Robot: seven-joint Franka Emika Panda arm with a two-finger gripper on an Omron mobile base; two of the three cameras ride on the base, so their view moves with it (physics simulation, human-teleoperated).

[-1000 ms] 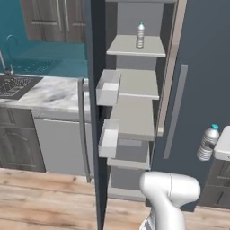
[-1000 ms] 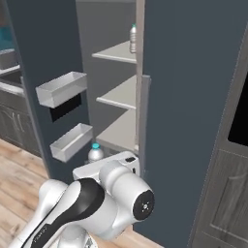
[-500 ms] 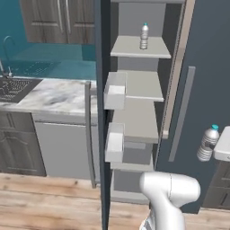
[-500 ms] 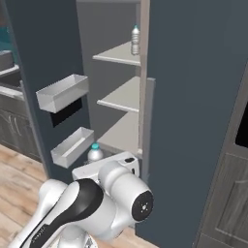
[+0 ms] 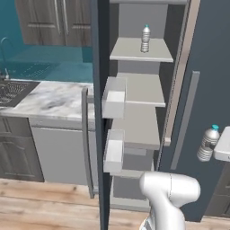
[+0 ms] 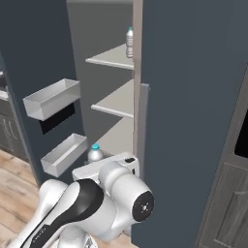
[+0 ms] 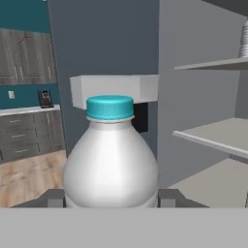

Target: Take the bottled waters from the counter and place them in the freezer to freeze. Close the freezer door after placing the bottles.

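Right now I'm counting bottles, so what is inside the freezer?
One bottled water stands upright on an upper shelf; the lower shelves look bare. The door's edge and the arm cover part of the bottom. The gripper holds another bottle outside.

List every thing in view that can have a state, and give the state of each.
freezer door: open
freezer: open, one bottle inside
bottle on top shelf: upright, capped
bottle in claw: upright, capped, held
claw: shut on the bottle
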